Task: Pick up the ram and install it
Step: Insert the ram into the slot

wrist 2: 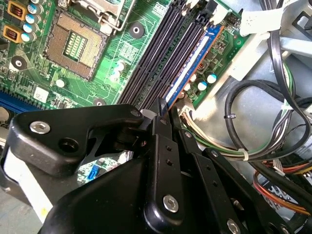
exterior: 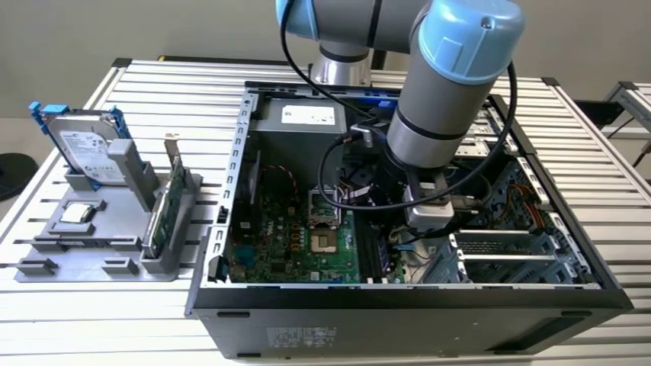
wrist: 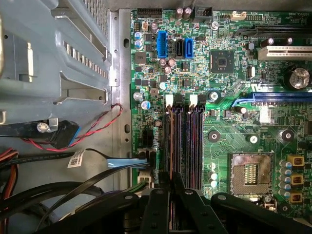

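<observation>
In the second wrist view, ram (wrist 2: 191, 62) upright in outermost slot (wrist 2: 183, 73).

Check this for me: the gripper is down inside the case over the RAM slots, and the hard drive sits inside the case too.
One part is wrong. The hard drive is not inside the case: the exterior view shows it standing on the grey stand outside, at that view's left. The gripper is down inside the case over the RAM slots.
</observation>
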You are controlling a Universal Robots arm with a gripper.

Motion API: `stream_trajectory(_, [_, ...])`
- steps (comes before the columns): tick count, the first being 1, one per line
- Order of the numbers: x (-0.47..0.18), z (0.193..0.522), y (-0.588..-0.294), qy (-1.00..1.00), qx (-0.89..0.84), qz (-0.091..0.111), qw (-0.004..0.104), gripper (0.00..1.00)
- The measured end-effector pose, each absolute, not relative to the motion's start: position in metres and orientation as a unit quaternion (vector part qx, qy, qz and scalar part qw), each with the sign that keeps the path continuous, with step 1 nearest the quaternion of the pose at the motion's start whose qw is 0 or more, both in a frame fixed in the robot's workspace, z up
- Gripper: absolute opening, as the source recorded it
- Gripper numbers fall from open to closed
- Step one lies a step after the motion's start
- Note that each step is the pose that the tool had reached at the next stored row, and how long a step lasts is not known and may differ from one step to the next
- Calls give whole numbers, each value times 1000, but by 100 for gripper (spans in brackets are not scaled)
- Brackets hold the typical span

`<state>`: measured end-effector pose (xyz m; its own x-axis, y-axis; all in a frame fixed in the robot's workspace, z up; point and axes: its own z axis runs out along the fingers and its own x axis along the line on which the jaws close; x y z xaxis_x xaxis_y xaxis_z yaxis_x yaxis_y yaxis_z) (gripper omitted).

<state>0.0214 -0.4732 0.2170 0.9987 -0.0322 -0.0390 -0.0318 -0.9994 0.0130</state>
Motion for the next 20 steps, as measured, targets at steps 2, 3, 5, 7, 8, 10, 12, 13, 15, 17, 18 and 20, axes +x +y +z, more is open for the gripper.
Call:
stream_trajectory(2, [21, 216, -473, -16, 1000, -20, 6, 0])
stream_trajectory(3, [21, 216, -473, -16, 1000, -20, 6, 0])
stream_trajectory(5, [21, 215, -473, -16, 1000, -20, 6, 0])
stream_trajectory(7, [21, 215, -473, -16, 1000, -20, 6, 0])
stream_trajectory(8, [21, 215, -473, -16, 1000, -20, 6, 0])
stream_trajectory(10, [21, 215, -473, -16, 1000, -20, 6, 0])
stream_trajectory(12, [21, 215, -473, -16, 1000, -20, 6, 0])
stream_trajectory(13, [21, 215, -473, -16, 1000, -20, 6, 0])
stream_trajectory(15, [21, 215, -473, -16, 1000, -20, 6, 0])
stream_trajectory(17, [21, 215, -473, -16, 1000, -20, 6, 100])
stream_trajectory(18, [21, 215, -473, -16, 1000, -20, 6, 100])
stream_trajectory(20, [21, 215, -473, -16, 1000, -20, 6, 100])
